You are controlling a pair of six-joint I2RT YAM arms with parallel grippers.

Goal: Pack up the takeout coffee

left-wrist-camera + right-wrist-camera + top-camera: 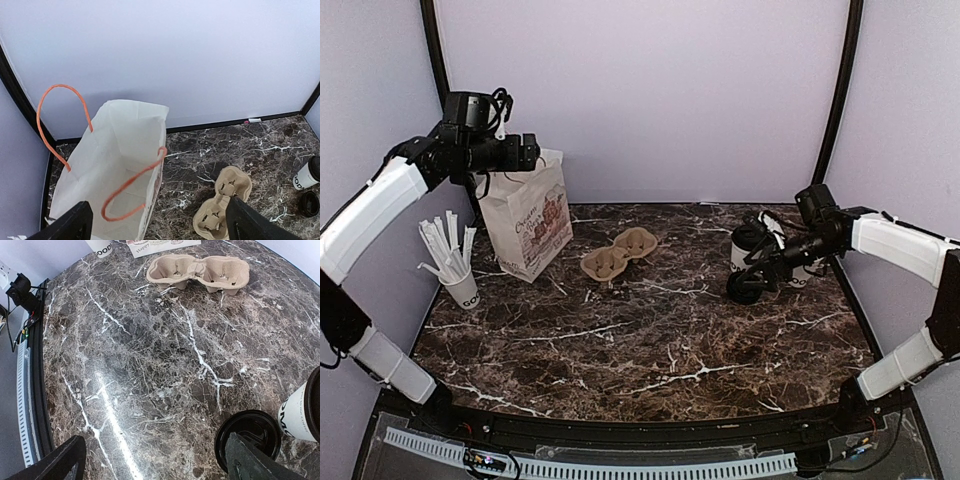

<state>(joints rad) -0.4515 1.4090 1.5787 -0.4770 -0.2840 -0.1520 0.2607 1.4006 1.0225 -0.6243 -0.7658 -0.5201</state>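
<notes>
Plainly both jaws wide open, empty; bag (165,245) reads "Happy" (rest cut off); coffee cup (304,179) lidded

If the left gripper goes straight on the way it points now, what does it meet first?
Most likely the paper bag, near its open top; the left gripper, open, looks down on it at a slant. Depth is unclear.
</notes>
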